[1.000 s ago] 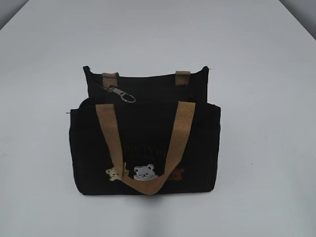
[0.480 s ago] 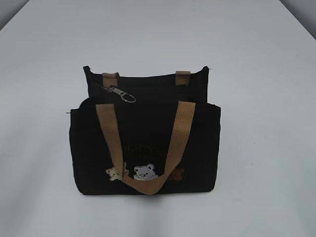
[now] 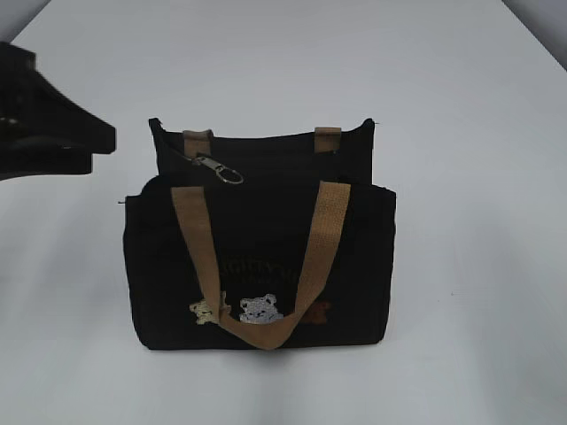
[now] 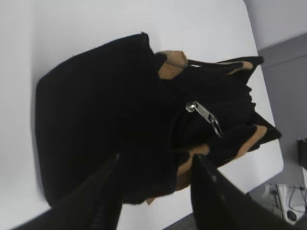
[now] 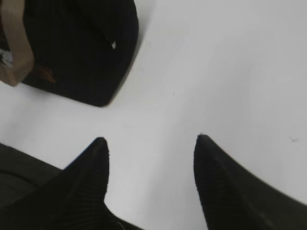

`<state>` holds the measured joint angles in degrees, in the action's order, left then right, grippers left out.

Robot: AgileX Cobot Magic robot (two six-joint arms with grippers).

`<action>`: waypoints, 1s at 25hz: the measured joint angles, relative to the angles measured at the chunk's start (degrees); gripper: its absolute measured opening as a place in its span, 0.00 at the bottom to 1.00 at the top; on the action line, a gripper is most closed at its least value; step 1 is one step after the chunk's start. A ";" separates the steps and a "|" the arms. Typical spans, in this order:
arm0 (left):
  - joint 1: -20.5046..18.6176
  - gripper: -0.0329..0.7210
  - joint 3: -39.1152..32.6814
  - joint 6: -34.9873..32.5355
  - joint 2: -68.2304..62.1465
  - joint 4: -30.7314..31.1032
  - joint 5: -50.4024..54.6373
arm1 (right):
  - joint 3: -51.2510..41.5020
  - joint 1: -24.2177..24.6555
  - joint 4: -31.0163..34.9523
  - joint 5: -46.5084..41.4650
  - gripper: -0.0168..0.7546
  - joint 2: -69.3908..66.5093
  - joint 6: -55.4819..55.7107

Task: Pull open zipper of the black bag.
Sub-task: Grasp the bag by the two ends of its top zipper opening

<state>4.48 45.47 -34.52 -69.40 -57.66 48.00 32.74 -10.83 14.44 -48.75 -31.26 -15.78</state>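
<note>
I found the black bag standing upright on the white desk, near the middle of the exterior view, its front panel facing the camera. One tan handle hung down over the front, looping just above the three small embroidered bears; the second handle showed only as two short tan tabs at the rear top edge. The zipper ran along the top of the bag, and its silver clasp-and-ring pull lay at the left end of the top opening, resting on the black fabric.

I saw the left arm as a dark shape at the left edge of the exterior view, apart from the bag and level with its top. In the left wrist view its claw was released, the two fingers spread with the near side of the bag showing between them (I could not tell whether either finger touched the fabric). The silver pull lay beyond the fingertips, untouched.

In the right wrist view the right claw was likewise released and held nothing; only bare desk showed between its fingers. A lower corner of the bag sat to the upper left of that view, well clear of the fingertips.
</note>
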 joint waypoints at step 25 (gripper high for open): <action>10.53 0.08 14.09 0.23 -22.52 3.42 0.12 | 18.89 -0.12 27.33 7.93 0.59 -32.17 -28.38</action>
<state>15.02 59.56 -34.29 -91.92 -54.24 48.12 51.64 -10.95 41.77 -40.81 -63.43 -44.17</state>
